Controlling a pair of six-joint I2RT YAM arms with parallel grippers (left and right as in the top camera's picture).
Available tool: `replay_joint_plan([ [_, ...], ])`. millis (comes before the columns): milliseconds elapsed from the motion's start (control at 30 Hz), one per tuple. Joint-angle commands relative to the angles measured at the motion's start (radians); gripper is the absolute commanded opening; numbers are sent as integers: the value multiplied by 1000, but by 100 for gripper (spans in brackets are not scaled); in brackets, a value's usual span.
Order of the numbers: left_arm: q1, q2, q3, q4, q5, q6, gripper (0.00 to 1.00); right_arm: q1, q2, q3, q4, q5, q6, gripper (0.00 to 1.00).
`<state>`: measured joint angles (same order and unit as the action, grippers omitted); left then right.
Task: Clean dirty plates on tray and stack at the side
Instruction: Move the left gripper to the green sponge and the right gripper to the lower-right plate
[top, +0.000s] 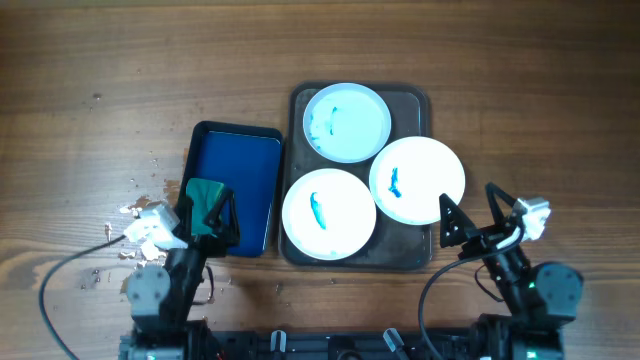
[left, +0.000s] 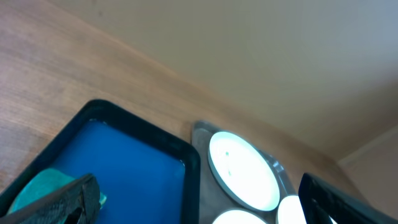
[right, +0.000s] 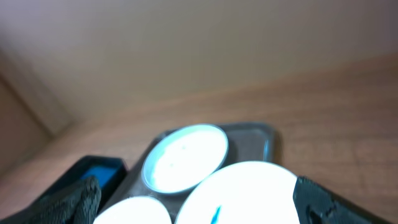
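All three dirty plates lie blue-smeared on the tray mid-worktop, while the left gripper hangs, fingers spread wide, at a green cloth in the blue tray, and the right gripper hovers, fingers released and empty, at the near edge of the right plate.

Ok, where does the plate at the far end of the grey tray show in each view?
Overhead: far plate, top centre.
Left wrist: far plate, lower right of centre.
Right wrist: far plate, lower middle, left of centre.
Shared landmark: blue tray, left of it in all views.
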<state>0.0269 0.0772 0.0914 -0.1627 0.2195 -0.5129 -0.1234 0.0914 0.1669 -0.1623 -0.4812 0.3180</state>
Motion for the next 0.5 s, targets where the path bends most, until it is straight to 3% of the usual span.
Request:
replay_joint_plan([
  [0, -6, 276, 342, -208, 20, 9, 100, 3, 232, 277, -176, -88, -140, 100],
  [200, -5, 861, 1004, -747, 19, 13, 100, 3, 913, 910, -751, -93, -161, 100],
  [333, -5, 986, 1081, -813, 95, 10, 100, 16, 1114, 1006, -776, -245, -194, 100],
  [400, -5, 1015, 1081, -846, 94, 12, 100, 111, 1159, 1002, -882, -143, -241, 85],
  [467, -5, 1020, 1081, -847, 85, 12, 100, 245, 1171, 959, -951, 24, -225, 82],
])
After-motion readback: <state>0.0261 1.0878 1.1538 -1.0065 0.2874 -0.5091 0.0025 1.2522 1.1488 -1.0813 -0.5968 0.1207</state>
